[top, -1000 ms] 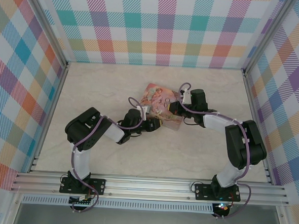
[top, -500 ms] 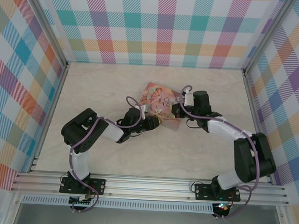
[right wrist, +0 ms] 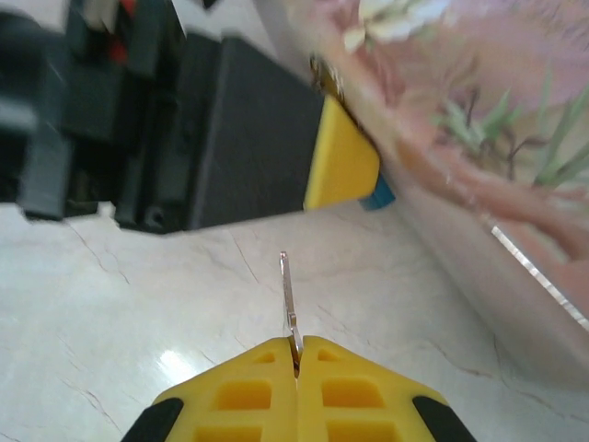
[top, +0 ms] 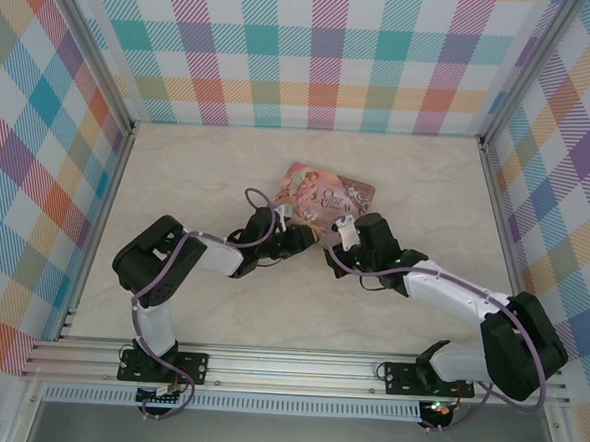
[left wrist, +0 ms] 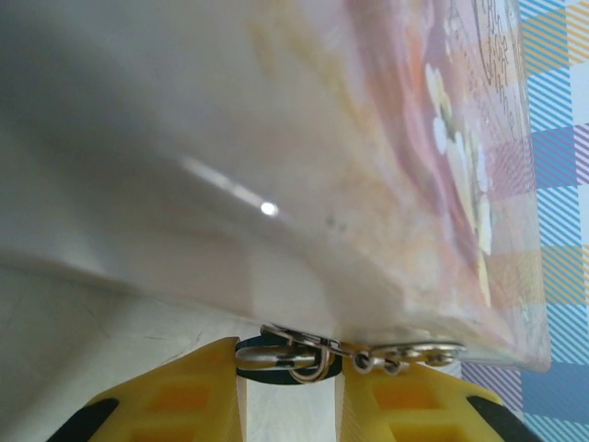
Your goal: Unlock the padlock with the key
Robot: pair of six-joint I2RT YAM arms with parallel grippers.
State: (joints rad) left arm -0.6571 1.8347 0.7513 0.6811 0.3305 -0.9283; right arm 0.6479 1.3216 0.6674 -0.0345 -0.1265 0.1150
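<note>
Thin flat metal key (right wrist: 288,295) and small blue-teal padlock (left wrist: 267,356) beside a glossy pink rectangular tin (top: 322,195).
The right gripper (right wrist: 296,348) pinches the key between closed yellow fingers. The left gripper (left wrist: 287,370) clamps the padlock body, with its silvery shackle at the tin's edge.

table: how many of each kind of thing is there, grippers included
tin: 1
padlock: 1
key: 1
grippers: 2, the left gripper and the right gripper
total: 5
</note>
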